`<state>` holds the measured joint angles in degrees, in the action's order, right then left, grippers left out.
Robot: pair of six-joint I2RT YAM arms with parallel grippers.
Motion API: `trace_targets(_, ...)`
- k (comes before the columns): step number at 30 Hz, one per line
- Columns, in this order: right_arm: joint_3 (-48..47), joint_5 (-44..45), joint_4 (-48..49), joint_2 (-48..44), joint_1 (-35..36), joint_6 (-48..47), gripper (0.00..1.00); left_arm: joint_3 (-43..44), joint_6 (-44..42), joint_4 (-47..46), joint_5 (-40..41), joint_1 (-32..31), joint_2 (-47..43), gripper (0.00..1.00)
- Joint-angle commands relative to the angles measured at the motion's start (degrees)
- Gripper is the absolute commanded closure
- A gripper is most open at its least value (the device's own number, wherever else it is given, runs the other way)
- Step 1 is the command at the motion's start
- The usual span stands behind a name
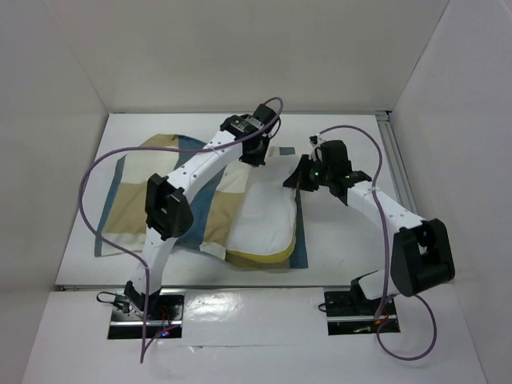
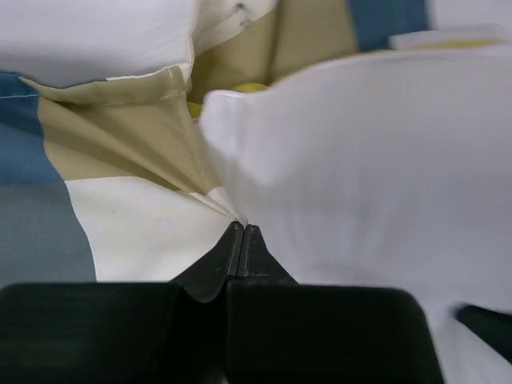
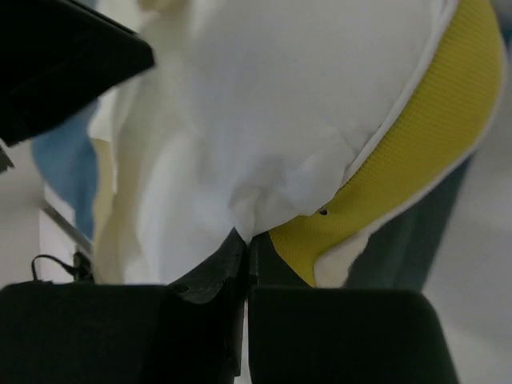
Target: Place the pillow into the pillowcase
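RISK: thin pinches both sides, so pull hard and the pillowcase (image 2: 120, 136) hem slips, or the pillow (image 1: 264, 220) bunches at the mouth | LEFT tool (image 2: 242, 238): clenched on a pillowcase fold, just beside the pillow | RIGHT tool (image 3: 246, 240): clenched on the pillow corner by its yellow band (image 3: 400, 160) | PILLOW: mid-tabletop (image 1: 344, 240), looks mostly outside the case

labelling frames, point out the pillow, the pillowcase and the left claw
pillow (image 1: 264, 220), top view, white middle
pillowcase (image 1: 128, 210), top view, tan block
left claw (image 2: 242, 234), left wrist view, between its shut tips
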<state>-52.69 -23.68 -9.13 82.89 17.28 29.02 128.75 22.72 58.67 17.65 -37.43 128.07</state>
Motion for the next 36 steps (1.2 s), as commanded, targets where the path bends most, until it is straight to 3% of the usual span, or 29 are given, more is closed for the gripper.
trace_targets(1, -5.3, -1.7, 4.0, -8.3, 2.5, 1.6, 1.00, 1.7, 4.1, -7.3, -23.9, -2.7, -12.5, 1.00)
trace_targets(3, -4.0, -2.9, 7.2, -8.9, 3.7, 4.6, 1.00, 0.5, 6.7, -10.8, -29.6, -4.3, -14.6, 1.00)
trace_targets(5, -2.1, -0.4, 9.1, -8.4, 5.6, 5.7, 1.00, 0.5, 7.3, -12.0, -29.6, -4.3, -14.6, 1.00)
trace_targets(8, 5.6, 7.2, 14.3, -6.6, 7.1, 8.2, 1.00, -0.2, 11.2, -12.0, -26.0, -2.6, -11.7, 1.00)
trace_targets(13, 8.8, 9.3, 14.3, -3.4, 7.1, 8.3, 1.00, -1.4, 13.0, -9.5, -18.5, -1.2, -9.9, 1.00)
trace_targets(14, 8.8, 10.2, 13.4, -4.7, 7.1, 7.5, 1.00, -1.9, 10.5, -9.5, -19.1, -1.2, -9.9, 0.88)
trace_targets(16, 7.7, 12.2, 9.1, -6.5, 7.1, 6.0, 1.00, -1.9, 8.5, -7.2, -19.8, -1.2, -10.4, 0.49)
trace_targets(17, 4.5, 15.5, 6.0, -7.1, 7.1, 3.4, 1.00, -1.9, 7.7, -5.7, -18.7, -1.2, -11.0, 0.22)
trace_targets(18, 1.7, 16.8, -2.3, -7.1, 7.1, 1.2, 0.90, -1.9, 7.1, -3.2, -17.6, -1.2, -11.6, 0.18)
trace_targets(19, -1.0, 17.9, -6.4, -6.5, 7.1, -1.3, 0.70, -1.9, 7.1, -2.3, -16.0, -1.2, -12.8, 0.11)
trace_targets(20, -6.1, 20.2, -10.3, -6.5, 7.1, -5.0, 0.35, -6.1, 7.1, -2.2, -11.4, -1.2, -17.1, 0.05)
trace_targets(22, -9.3, 22.9, -17.2, -7.6, 8.6, -8.2, 0.17, -12.1, 9.0, -2.2, -6.2, -1.2, -23.1, 0.03)
trace_targets(25, -13.5, 30.6, -19.3, -11.3, 15.6, -12.0, 0.00, -28.5, 13.7, -4.3, 2.1, 2.5, -37.2, 0.12)
trace_targets(27, -15.6, 31.5, -19.3, -10.3, 22.4, -14.0, 0.00, -41.7, 20.4, -4.9, 8.4, 6.2, -45.8, 0.17)
trace_targets(31, -20.2, 41.5, -21.0, 0.1, 35.5, -18.2, 0.01, -62.3, 28.5, -11.2, 4.0, 9.0, -59.5, 0.18)
trace_targets(36, -19.7, 44.3, -15.2, 10.4, 42.0, -22.4, 0.00, -83.2, 33.3, -20.5, -4.5, 10.4, -71.7, 0.18)
